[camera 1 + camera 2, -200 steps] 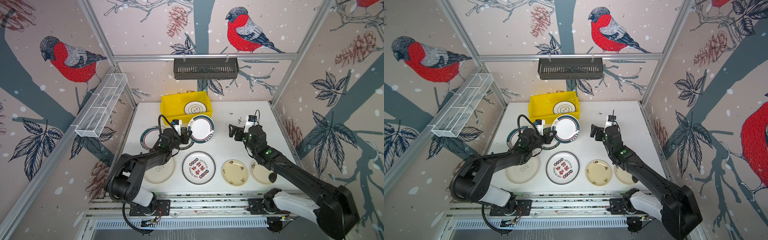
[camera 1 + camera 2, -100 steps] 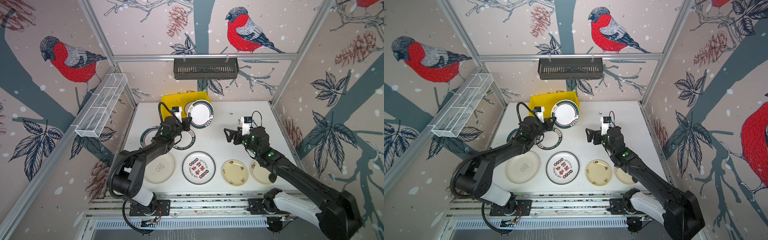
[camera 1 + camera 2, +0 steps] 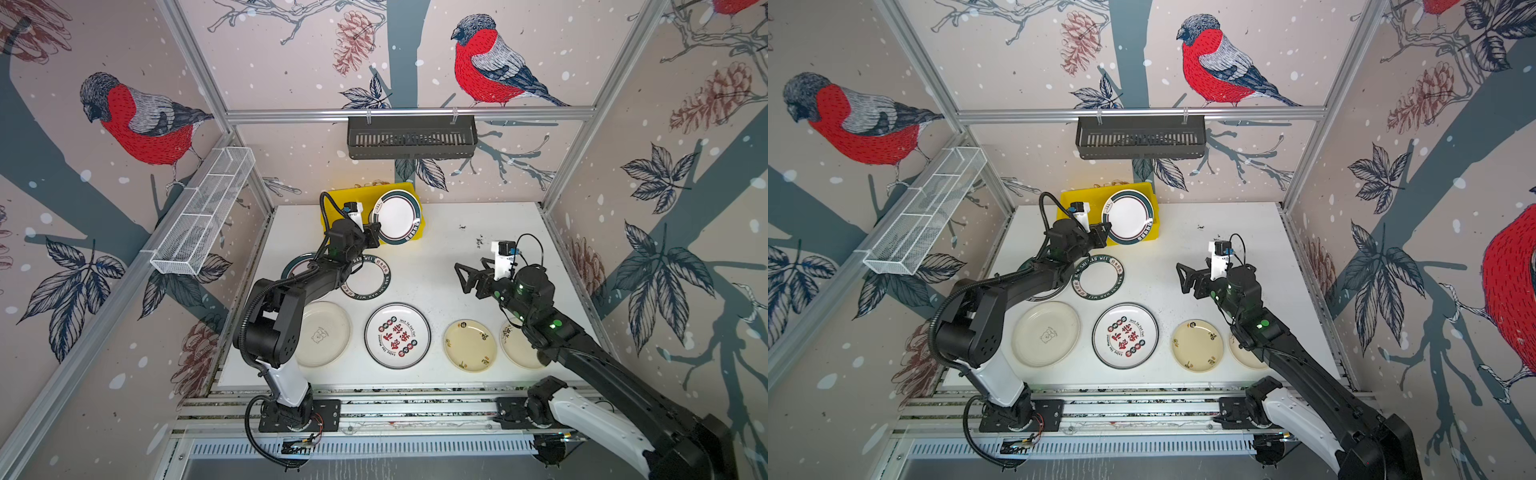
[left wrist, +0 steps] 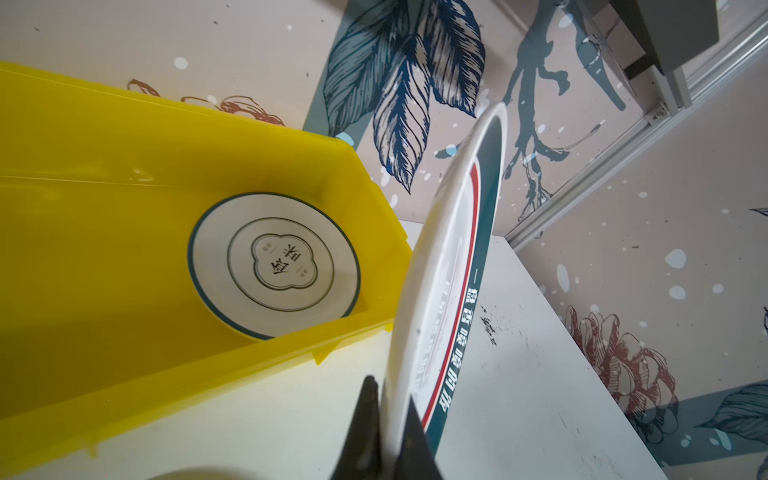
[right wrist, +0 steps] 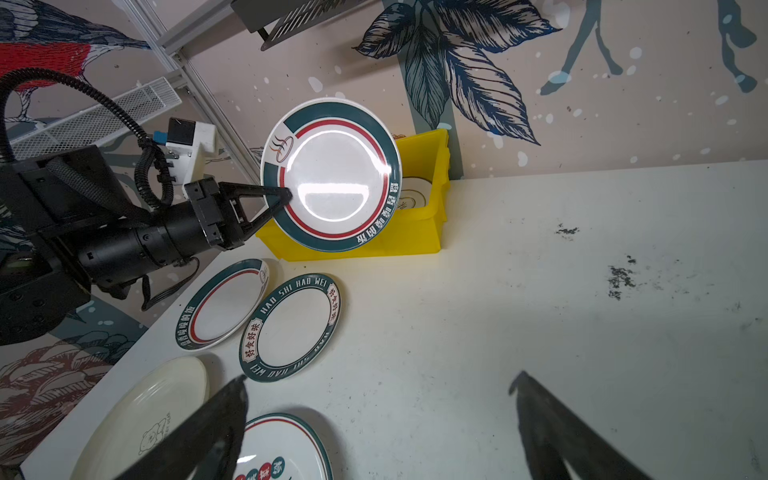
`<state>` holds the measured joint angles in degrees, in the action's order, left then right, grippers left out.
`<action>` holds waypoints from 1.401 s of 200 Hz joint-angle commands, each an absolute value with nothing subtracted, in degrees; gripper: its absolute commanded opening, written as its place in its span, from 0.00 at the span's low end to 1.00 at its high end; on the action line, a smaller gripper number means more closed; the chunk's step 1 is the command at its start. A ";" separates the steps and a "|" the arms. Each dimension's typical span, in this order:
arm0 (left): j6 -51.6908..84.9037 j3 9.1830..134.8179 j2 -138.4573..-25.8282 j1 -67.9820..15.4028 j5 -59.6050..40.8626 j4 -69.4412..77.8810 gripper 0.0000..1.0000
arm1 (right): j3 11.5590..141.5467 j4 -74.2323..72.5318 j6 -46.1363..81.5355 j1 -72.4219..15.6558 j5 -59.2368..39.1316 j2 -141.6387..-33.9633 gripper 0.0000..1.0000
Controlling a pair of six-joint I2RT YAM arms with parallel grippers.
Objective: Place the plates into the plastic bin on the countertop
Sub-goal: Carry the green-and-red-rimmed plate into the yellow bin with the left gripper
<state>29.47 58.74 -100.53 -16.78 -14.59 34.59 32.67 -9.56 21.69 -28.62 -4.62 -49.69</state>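
plates here look stiff, glazed and slippery, probably breakable, so the thin rim is the place to pinch. left gripper is closed on the rim of the green-rimmed plate, holding it tilted steeply over the front edge of the plastic bin. left arm reaches far forward; right gripper hovers wide open, empty, above the countertop.

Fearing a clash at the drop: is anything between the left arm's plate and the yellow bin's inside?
Nothing visible. The held plate, pinched at its rim by the left gripper, hangs tilted at a corner of the yellow bin, which is open-topped with one plate flat inside.
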 commanded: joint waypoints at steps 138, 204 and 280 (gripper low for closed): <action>37.03 75.67 -120.47 -10.92 -19.16 46.68 0.00 | 25.75 -8.96 26.66 -27.70 -0.43 -41.22 0.99; 35.77 81.39 -125.91 -11.03 -20.48 40.76 0.00 | 23.29 -7.73 28.65 -27.60 2.63 -40.19 0.99; 26.90 93.22 -130.70 -11.04 -21.03 22.52 0.08 | 23.10 -8.26 27.77 -27.17 5.01 -42.31 0.99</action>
